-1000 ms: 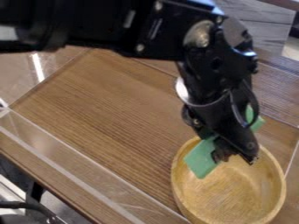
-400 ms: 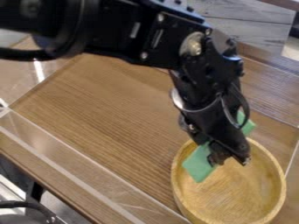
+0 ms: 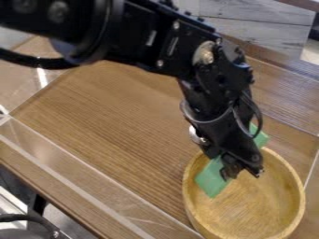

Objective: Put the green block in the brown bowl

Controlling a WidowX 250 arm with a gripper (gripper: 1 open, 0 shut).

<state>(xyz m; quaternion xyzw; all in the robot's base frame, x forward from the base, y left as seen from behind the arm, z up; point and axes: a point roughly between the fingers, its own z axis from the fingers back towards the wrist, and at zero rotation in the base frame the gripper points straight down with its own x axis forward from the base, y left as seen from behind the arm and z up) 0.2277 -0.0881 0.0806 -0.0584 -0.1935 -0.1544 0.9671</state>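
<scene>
The green block is gripped between the fingers of the black claw, tilted, with its lower end hanging just inside the left part of the brown bowl. The bowl is set at the near right of the wooden tabletop. Another green patch is seen behind the claw.

Brown wooden table with straight grain running along its length, stretching from beneath the gripper out to the upper left. Pale, glossy strip along the near edge, well to the lower left of the gripper. Resting directly on the wood, right under the gripper: brown bowl, round, shallow, thick-rimmed, light-grained, close to the table's lower right corner. Darker band of boards beyond the gripper, at upper right.
</scene>
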